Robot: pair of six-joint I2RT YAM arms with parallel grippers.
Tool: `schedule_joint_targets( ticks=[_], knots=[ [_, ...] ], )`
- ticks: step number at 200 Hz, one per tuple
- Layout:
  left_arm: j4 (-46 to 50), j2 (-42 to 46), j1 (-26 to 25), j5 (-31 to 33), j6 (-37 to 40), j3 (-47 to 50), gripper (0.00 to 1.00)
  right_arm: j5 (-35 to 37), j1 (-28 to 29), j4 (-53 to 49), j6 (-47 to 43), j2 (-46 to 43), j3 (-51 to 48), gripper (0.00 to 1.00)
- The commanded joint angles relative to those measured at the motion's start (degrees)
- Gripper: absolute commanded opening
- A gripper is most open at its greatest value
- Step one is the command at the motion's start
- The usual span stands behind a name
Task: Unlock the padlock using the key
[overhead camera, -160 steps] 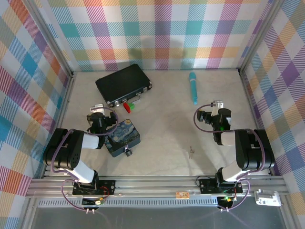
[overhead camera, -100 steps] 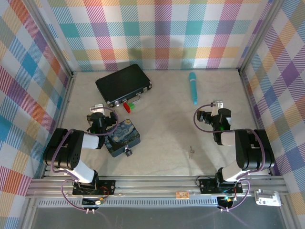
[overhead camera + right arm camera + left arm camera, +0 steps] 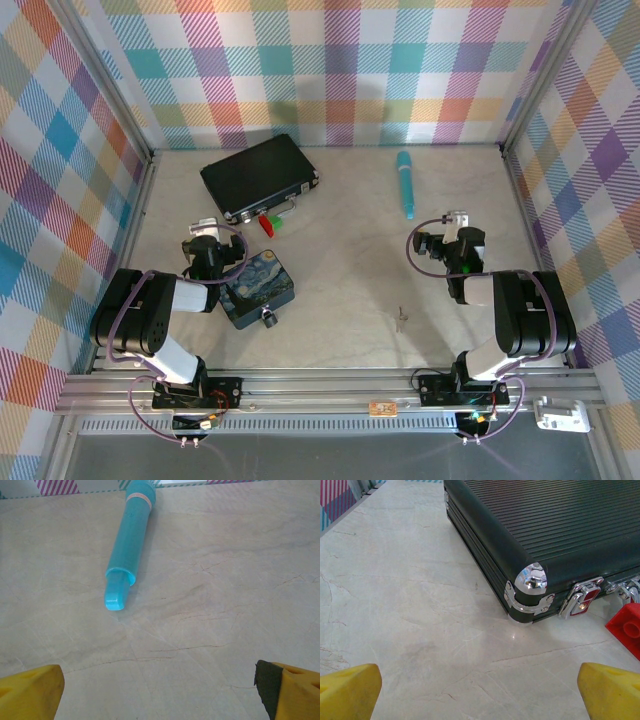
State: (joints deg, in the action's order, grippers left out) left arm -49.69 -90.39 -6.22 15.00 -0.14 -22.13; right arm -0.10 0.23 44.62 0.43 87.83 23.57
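The tiny dark padlock (image 3: 268,317) with its silvery shackle lies at the near edge of the blue starry-night tin (image 3: 257,287). The thin silvery key (image 3: 401,318) lies alone on the table nearer the right arm. My left gripper (image 3: 204,233) rests low beside the tin's far left corner, open, its yellow fingertips (image 3: 350,690) wide apart over bare table. My right gripper (image 3: 456,228) sits at the right, open as well, with yellow fingertips (image 3: 31,689) spread and nothing between them.
A black ribbed case (image 3: 258,176) with silver latches lies at the back left, its corner (image 3: 530,582) close ahead of the left gripper. Red and green bits (image 3: 268,222) lie by it. A teal pen (image 3: 405,183) (image 3: 130,535) lies ahead of the right gripper.
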Motion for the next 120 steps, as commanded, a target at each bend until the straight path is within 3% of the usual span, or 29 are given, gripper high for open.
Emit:
schedule_joint_targets(
  ticks=[1,93,120],
  knots=[
    [-1.02,-0.05,0.50,-0.32,0.57,-0.75,1.00,-1.04,0.03,2.14,0.24,0.06,0.33,0.99],
    [2.28,2.79,0.14,1.86,0.20,-1.52,1.00,-0.99,0.03,2.14,0.24,0.06,0.33,0.99],
    [20.57,9.29,-0.11,2.53,-0.36,-8.08,1.00,-1.09,-0.01,1.90,0.21,0.08,0.45,0.99]
  ],
)
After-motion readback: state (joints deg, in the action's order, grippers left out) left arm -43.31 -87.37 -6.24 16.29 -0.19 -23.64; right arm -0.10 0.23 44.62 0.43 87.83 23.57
